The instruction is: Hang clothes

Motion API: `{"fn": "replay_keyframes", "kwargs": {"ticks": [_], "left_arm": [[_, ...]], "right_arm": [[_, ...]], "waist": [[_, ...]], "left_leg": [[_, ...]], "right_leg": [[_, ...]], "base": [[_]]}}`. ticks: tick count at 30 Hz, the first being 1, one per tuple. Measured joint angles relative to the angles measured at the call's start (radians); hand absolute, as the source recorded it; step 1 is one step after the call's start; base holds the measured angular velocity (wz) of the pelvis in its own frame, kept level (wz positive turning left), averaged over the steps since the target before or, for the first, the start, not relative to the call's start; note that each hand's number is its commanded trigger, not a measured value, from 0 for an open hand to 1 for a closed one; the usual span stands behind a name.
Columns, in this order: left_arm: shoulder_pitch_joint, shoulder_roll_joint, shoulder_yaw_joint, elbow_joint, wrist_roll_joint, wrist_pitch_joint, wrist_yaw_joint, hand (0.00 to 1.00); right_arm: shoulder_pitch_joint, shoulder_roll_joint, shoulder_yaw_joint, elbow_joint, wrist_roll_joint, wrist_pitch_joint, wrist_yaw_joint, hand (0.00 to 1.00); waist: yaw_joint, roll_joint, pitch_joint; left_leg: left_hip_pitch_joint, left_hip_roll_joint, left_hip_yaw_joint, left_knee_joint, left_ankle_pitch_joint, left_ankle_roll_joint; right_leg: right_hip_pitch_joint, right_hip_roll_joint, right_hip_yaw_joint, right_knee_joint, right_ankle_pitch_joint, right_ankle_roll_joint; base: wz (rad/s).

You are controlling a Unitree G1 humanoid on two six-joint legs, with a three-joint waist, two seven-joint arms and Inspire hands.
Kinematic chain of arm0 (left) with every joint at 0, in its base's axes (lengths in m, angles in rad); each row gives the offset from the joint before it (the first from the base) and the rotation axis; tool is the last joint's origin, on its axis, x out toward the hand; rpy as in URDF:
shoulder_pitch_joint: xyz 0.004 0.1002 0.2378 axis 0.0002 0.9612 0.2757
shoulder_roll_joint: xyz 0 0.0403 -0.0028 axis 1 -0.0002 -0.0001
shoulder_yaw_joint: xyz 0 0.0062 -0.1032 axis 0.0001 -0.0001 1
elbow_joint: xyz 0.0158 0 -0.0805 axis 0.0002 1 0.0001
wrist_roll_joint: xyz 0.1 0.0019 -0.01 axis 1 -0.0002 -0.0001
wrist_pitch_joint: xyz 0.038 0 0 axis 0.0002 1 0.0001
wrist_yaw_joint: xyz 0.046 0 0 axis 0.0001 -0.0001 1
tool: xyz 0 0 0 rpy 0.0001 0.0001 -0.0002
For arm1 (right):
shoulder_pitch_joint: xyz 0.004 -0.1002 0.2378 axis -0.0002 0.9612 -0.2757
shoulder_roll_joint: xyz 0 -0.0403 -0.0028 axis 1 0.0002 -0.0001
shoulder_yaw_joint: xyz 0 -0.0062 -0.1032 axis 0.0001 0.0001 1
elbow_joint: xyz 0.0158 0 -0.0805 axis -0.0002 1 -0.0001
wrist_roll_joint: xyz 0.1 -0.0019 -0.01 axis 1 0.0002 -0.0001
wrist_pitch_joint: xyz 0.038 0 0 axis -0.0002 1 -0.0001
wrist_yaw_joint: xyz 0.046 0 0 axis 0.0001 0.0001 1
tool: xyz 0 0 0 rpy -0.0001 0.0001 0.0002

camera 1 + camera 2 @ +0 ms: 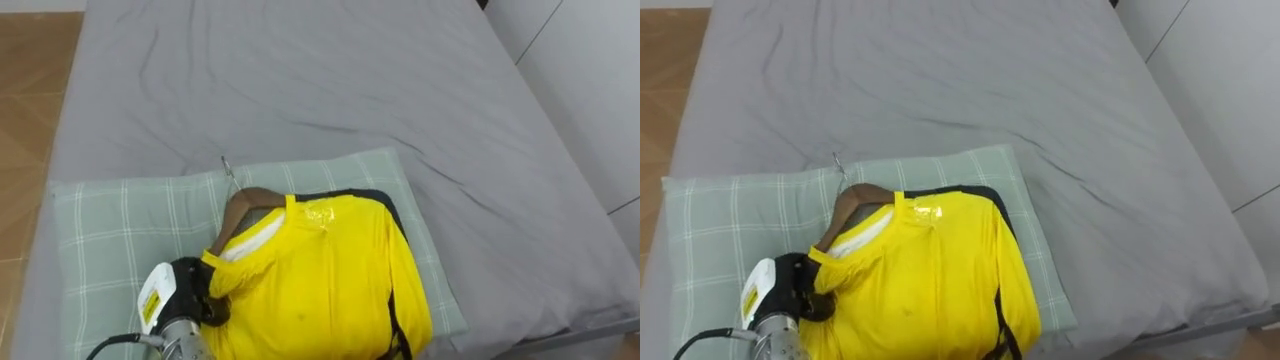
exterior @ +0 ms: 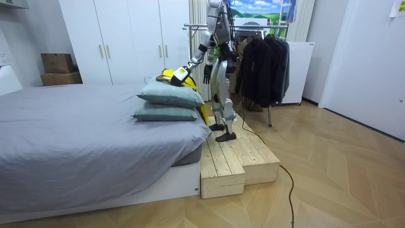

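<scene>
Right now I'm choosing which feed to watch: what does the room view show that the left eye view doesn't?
Room view adds: the clothes rack with dark coats and the wooden platform under the robot. Left eye view adds: the wooden hanger and its metal hook in the collar of the yellow shirt. Both: left hand closing on that shirt on the top pillow, grey bed.
</scene>
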Motion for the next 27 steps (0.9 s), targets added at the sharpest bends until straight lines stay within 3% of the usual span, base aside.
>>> {"fn": "replay_keyframes", "kwargs": {"ticks": [13, 19, 27], "left_arm": [[0.002, 0.0, -0.011, -0.001, 0.0, 0.007, -0.001, 1.0], [0.006, -0.002, -0.013, -0.001, 0.001, 0.008, -0.002, 1.0], [0.02, -0.01, -0.034, -0.005, 0.001, 0.021, 0.015, 1.0]], "right_arm": [[-0.008, 0.0, 0.001, -0.004, -0.01, -0.002, 0.0, 0.0], [-0.007, -0.001, 0.001, -0.004, -0.032, -0.01, -0.003, 0.0], [-0.003, -0.004, 0.001, -0.003, -0.033, -0.012, -0.002, 0.0]], "waist": [[-0.002, 0.005, 0.0023], [-0.003, 0.021, 0.0105], [-0.005, 0.043, 0.0058]], "left_leg": [[0.0, 0.001, 0.0, 0.0, 0.0, 0.0], [0.012, 0.001, 0.0, -0.002, 0.0, 0.0], [0.034, 0.001, 0.009, -0.009, 0.0, 0.0]], "right_leg": [[0.001, 0.0, -0.001, 0.001, 0.0, 0.0], [0.012, 0.0, 0.0, 0.002, 0.0, 0.0], [0.033, 0.001, -0.001, -0.002, -0.002, 0.001]], "base": [[0.0], [0.0], [0.0]]}}
